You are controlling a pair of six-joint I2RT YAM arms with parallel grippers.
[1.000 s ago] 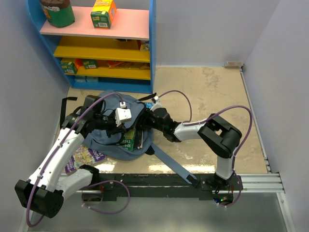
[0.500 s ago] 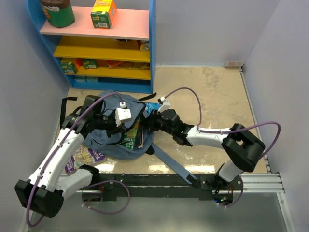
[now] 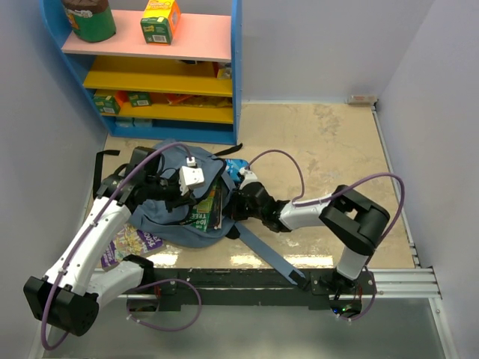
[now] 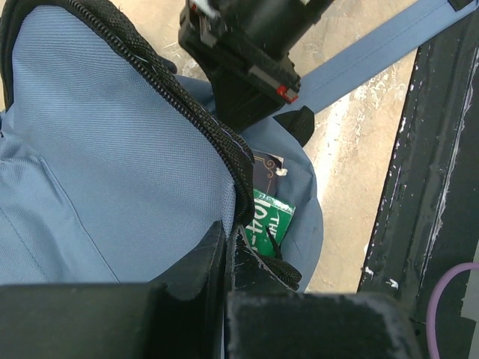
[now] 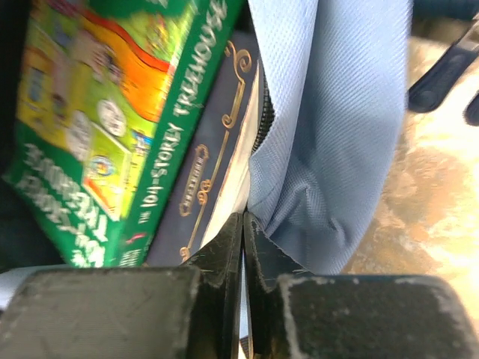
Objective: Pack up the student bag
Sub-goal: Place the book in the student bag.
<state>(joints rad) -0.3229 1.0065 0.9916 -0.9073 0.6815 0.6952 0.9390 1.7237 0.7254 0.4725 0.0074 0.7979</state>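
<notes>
The slate-blue student bag [image 3: 161, 218] lies on the floor with its zip mouth facing right. Inside it stand a green Treehouse book [image 3: 200, 213] and a navy book with gold ornament [image 5: 213, 142]. My left gripper [image 3: 185, 198] is shut on the black zip edge [image 4: 224, 142] of the bag's upper flap and holds it up. My right gripper [image 3: 234, 200] is at the mouth's right side. In the right wrist view it [image 5: 244, 218] is shut on the rim of the bag's blue fabric [image 5: 337, 112], beside the navy book's pages.
A blue shelf unit [image 3: 236, 75] with boxes and a jar stands behind the bag. A glossy blue pencil case [image 3: 236, 166] lies just beyond the right gripper. A purple printed book [image 3: 131, 243] lies under the left arm. The bag's strap [image 3: 273, 258] runs to the black base rail [image 3: 239, 278].
The right arm drew its elbow back in and its gripper slid down to the bag's mouth. Its jaws closed from partly open to shut. The left arm held still.
</notes>
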